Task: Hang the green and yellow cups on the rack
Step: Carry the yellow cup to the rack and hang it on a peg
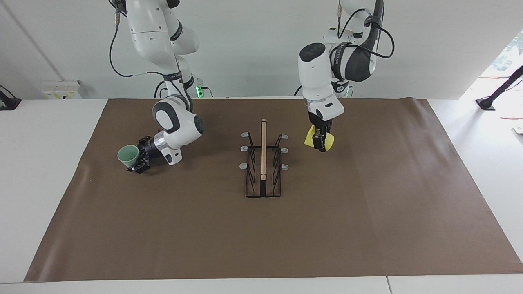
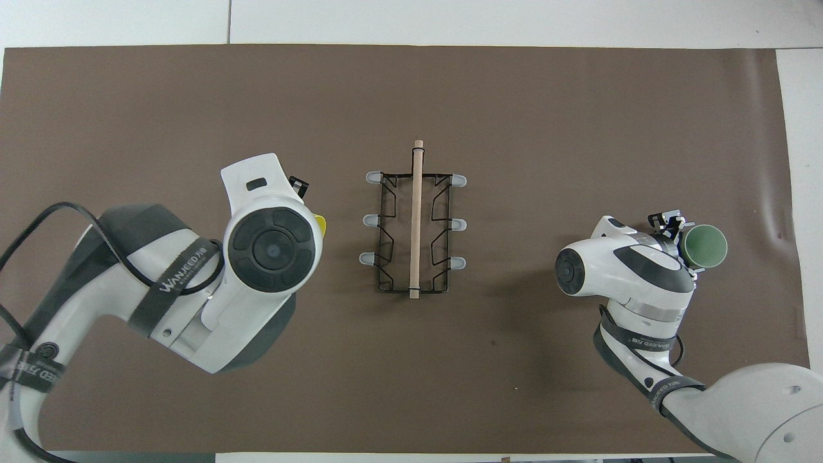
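The rack (image 1: 263, 152) stands in the middle of the brown mat, its wooden bar level and all its grey-tipped prongs bare; it also shows in the overhead view (image 2: 416, 218). My left gripper (image 1: 321, 143) points down beside the rack, toward the left arm's end, shut on the tilted yellow cup (image 1: 309, 138). From overhead the wrist hides all but a sliver of that cup (image 2: 320, 224). My right gripper (image 1: 137, 161) lies level and low over the mat toward the right arm's end, open around the green cup (image 1: 127, 155).
The brown mat (image 1: 367, 228) covers most of the white table (image 1: 36, 163). A white socket box (image 1: 63, 89) sits at the wall, and a black stand foot (image 1: 486, 104) rests on the table past the mat's edge at the left arm's end.
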